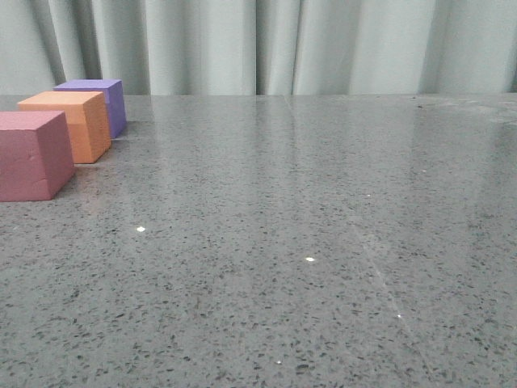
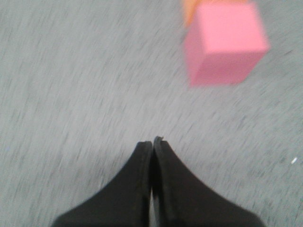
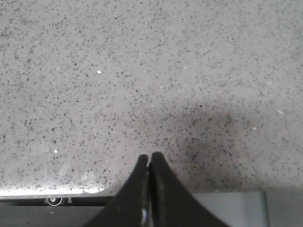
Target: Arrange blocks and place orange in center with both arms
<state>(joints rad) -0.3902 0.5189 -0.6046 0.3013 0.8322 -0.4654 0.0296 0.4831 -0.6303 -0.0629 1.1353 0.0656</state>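
Three foam cubes stand in a row at the far left of the front view: the pink-red cube (image 1: pixel 31 155) nearest, the orange cube (image 1: pixel 69 125) behind it, the purple cube (image 1: pixel 101 103) farthest back. Neither gripper shows in the front view. In the blurred left wrist view the pink-red cube (image 2: pixel 225 45) lies ahead of and to one side of my left gripper (image 2: pixel 152 141), with a sliver of the orange cube (image 2: pixel 191 9) behind it. The left gripper is shut and empty. My right gripper (image 3: pixel 149 157) is shut and empty over bare table.
The grey speckled table (image 1: pixel 307 242) stretches wide to the right of the cubes. Pale curtains (image 1: pixel 283 44) hang behind its far edge. The right wrist view shows the table's front edge (image 3: pixel 42 193) just under the gripper.
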